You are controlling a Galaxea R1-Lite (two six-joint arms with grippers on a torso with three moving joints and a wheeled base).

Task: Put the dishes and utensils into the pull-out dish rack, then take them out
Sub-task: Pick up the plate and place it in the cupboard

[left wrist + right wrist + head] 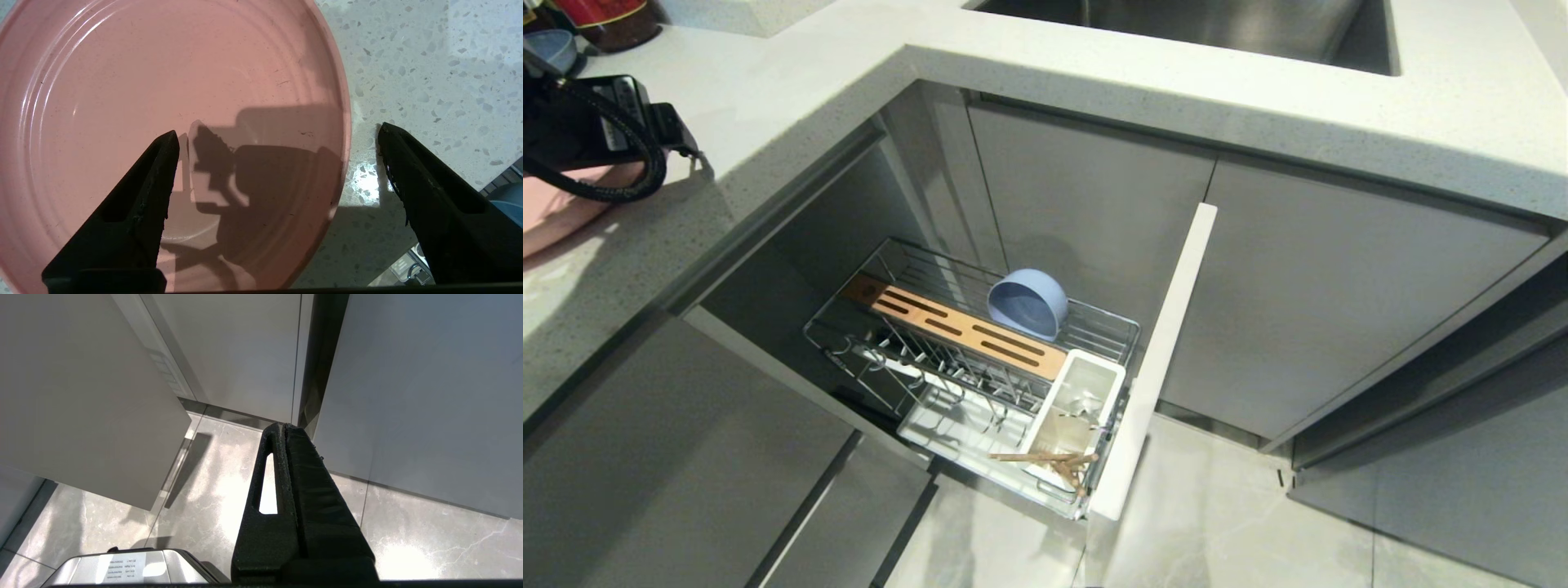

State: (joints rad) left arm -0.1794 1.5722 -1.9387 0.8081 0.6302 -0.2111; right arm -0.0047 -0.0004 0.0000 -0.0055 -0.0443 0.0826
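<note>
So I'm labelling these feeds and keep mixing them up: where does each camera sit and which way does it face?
Head view: high on the robot, looking down at the pull-out dish rack; left arm at the left edge.
Left wrist view: behind the open left gripper, facing down on the pink plate and countertop.
Right wrist view: behind the shut right gripper, facing floor and cabinet doors.
Shared: head and left wrist views both show the plate and countertop.

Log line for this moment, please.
left gripper: open, straddling pink plate rim on counter | right gripper: shut, parked | rack: bowl, chopsticks

Head downward; wrists close, downward.
</note>
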